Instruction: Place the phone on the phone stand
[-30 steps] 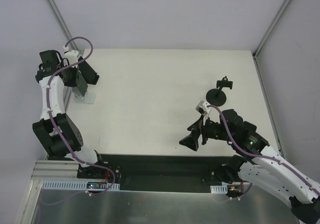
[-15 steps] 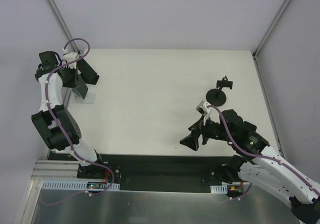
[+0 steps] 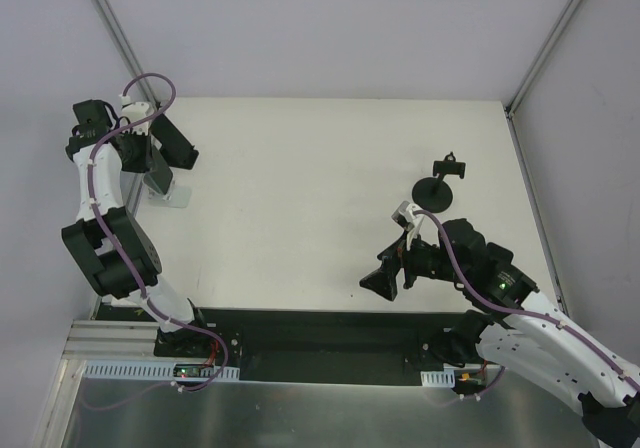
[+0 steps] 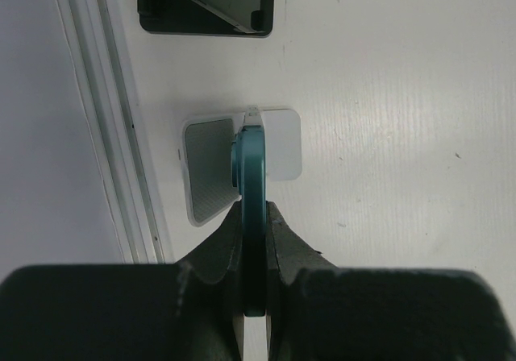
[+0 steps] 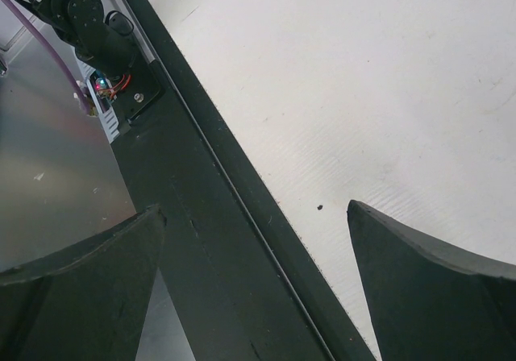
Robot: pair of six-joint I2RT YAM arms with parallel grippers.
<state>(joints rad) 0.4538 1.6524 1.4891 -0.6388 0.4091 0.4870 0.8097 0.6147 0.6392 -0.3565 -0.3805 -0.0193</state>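
My left gripper is shut on a teal phone, held edge-on between the fingers. The phone hangs just over a small white phone stand with a grey pad, which stands at the table's left edge. Whether the phone's lower edge touches the stand is hidden. My right gripper is open and empty near the table's front edge, right of centre; its fingers frame bare table and the black front rail.
A black angled holder stands just beyond the white stand and also shows in the left wrist view. A black clamp holder on a round base stands at the right. A metal rail lines the table's left edge.
My left arm's wrist and elbow have shifted slightly left and away, with the phone still gripped over the white stand. The right arm has not moved.
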